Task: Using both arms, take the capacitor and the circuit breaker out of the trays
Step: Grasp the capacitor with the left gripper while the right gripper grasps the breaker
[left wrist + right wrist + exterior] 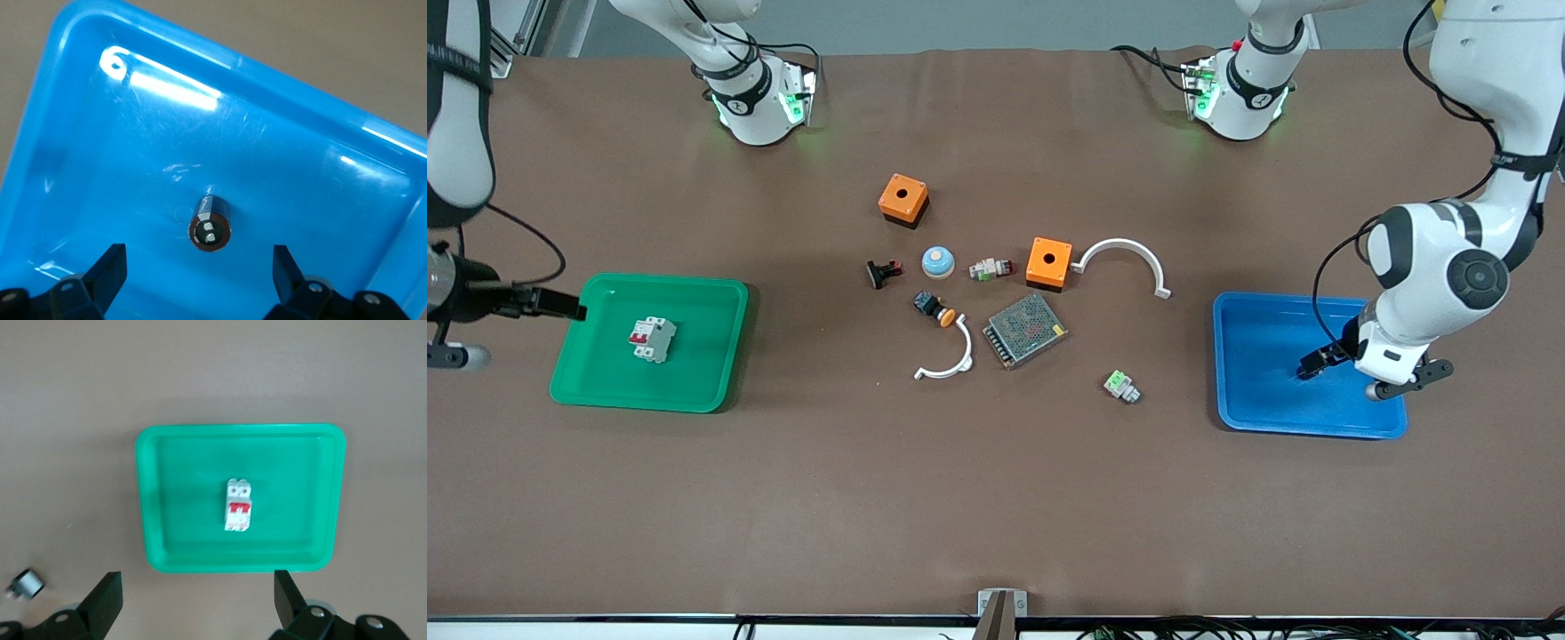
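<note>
Blue tray [1263, 418], table's 3 o'clock in front view: capacitor [210, 227] on floor, left hand [200, 273] low over it, jaws wide, empty; next: close. Green tray [150, 520], 9 o'clock: circuit breaker [653, 339] at centre; right hand [198, 600] high above, wide, empty; next: descend

light: bright, even overhead | glare: streaks on blue tray [167, 87] | shadows: soft, short

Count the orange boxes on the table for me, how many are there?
2. One orange box sits closest to the robots' bases. The other orange box is nearer the front camera, between the white curved piece and a small white-and-green part. None seem hidden.
</note>
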`<state>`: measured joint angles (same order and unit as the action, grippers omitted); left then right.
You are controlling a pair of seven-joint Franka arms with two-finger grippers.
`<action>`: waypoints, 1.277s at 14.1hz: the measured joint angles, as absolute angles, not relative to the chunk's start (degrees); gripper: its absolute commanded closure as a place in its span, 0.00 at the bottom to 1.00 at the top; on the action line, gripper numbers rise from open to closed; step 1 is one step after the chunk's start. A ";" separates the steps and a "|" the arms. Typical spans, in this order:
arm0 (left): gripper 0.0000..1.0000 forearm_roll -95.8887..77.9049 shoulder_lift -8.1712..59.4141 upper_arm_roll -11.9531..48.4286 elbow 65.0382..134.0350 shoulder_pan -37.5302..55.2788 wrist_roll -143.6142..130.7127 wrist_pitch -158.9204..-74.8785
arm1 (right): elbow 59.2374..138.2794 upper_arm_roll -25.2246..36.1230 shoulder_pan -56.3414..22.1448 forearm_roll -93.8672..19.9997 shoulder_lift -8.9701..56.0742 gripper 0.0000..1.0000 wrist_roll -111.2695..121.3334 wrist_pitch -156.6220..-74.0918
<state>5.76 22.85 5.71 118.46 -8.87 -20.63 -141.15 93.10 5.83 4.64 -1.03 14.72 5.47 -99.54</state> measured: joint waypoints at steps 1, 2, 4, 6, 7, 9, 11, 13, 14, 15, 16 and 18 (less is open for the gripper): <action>0.14 5.76 23.43 5.74 118.43 -8.86 -20.71 -141.19 | 95.48 5.86 5.45 -1.04 14.97 0.00 5.49 -102.75; 0.18 5.76 23.89 5.74 118.42 -8.86 -20.76 -141.20 | 98.42 5.87 6.22 -1.05 15.02 0.00 5.49 -106.38; 0.27 5.76 24.61 5.74 118.38 -8.85 -20.81 -141.20 | 104.79 5.89 7.33 -1.06 15.10 0.00 5.51 -114.22; 0.34 5.76 25.19 5.75 118.21 -8.83 -20.83 -141.20 | 111.06 5.88 7.78 -1.09 15.17 0.00 5.51 -122.11; 0.36 5.76 25.52 5.75 118.06 -8.82 -20.83 -141.20 | 114.35 5.88 8.04 -1.31 15.19 0.00 5.50 -126.51; 0.38 5.76 26.07 5.75 117.83 -8.81 -20.84 -141.48 | 120.01 5.89 8.43 -2.20 15.53 0.00 5.50 -133.44; 0.43 5.76 26.48 5.75 117.69 -8.81 -20.85 -141.70 | 123.75 5.87 8.47 -2.44 16.38 0.00 5.50 -138.83; 0.50 5.76 26.97 5.75 117.31 -8.82 -20.86 -141.78 | 126.48 5.77 8.47 -2.48 17.63 0.04 5.50 -143.93; 0.50 5.76 27.21 5.75 117.03 -8.82 -20.88 -141.80 | 127.36 5.71 8.47 -2.48 18.30 0.08 5.49 -145.71; 0.51 5.76 27.41 5.75 116.79 -8.82 -20.88 -141.81 | 127.88 5.69 8.47 -2.49 19.06 0.12 5.49 -146.98; 0.55 5.76 27.60 5.75 116.55 -8.82 -20.90 -141.82 | 128.15 5.68 8.47 -2.49 19.82 0.18 5.49 -147.99; 0.67 5.76 28.06 5.74 115.94 -8.83 -21.19 -141.83 | 128.22 5.64 8.47 -2.49 21.43 0.43 5.49 -149.08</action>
<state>5.76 28.06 5.74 115.94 -8.83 -21.19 -141.83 128.22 5.64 8.47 -2.49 21.43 5.49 -149.08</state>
